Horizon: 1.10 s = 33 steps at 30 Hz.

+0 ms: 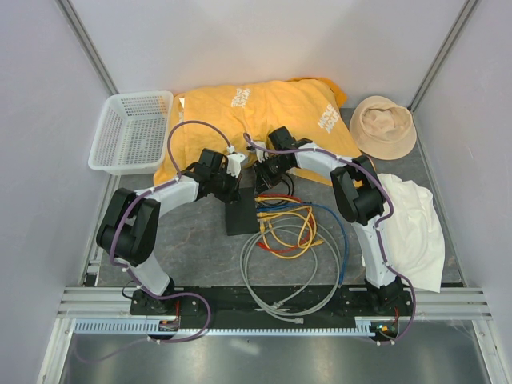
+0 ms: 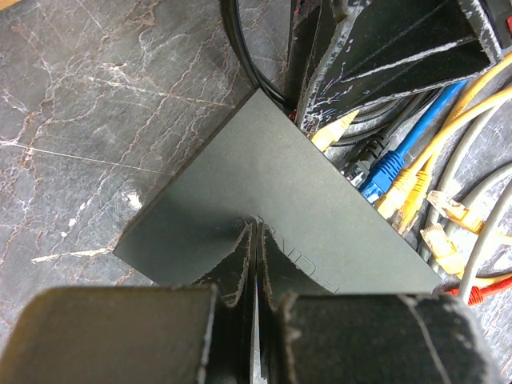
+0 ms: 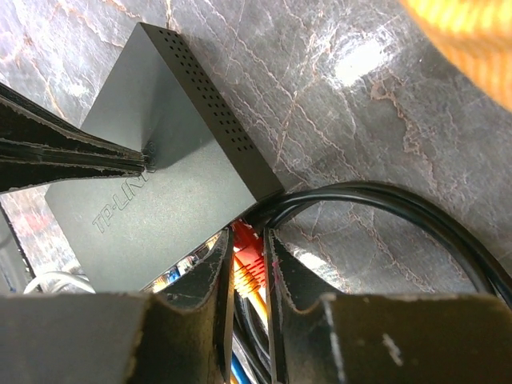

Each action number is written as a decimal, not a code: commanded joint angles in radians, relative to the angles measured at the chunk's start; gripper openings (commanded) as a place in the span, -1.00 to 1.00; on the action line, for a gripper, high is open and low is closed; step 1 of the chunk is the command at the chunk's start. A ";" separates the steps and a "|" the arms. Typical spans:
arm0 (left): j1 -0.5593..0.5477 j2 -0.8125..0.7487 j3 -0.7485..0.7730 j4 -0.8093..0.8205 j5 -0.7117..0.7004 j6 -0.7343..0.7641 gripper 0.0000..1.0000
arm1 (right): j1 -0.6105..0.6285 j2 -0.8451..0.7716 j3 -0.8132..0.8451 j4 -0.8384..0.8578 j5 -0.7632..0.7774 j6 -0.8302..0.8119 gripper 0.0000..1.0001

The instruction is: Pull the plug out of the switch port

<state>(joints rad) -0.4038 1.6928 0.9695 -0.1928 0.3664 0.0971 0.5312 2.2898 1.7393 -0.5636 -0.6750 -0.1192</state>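
Marble tabletop: right end effector pinches the red plug; closed left end effector presses the switch.

There is one black switch, one white basket, one orange shirt, one beige hat and one white cloth, all on one table. There are two arms, each with one claw: the left claw and the right claw. The cables come in five colours, too tangled to count singly. At the switch there is one red plug and one blue plug.
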 commanded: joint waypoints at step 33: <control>-0.017 0.002 -0.009 -0.036 -0.107 -0.046 -0.97 | 0.058 0.137 0.112 -0.194 0.267 -0.120 -1.00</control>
<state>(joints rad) -0.4168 1.6917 0.9688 -0.1829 0.3302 0.0864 0.5682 2.3135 1.8450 -0.6983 -0.5636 -0.1810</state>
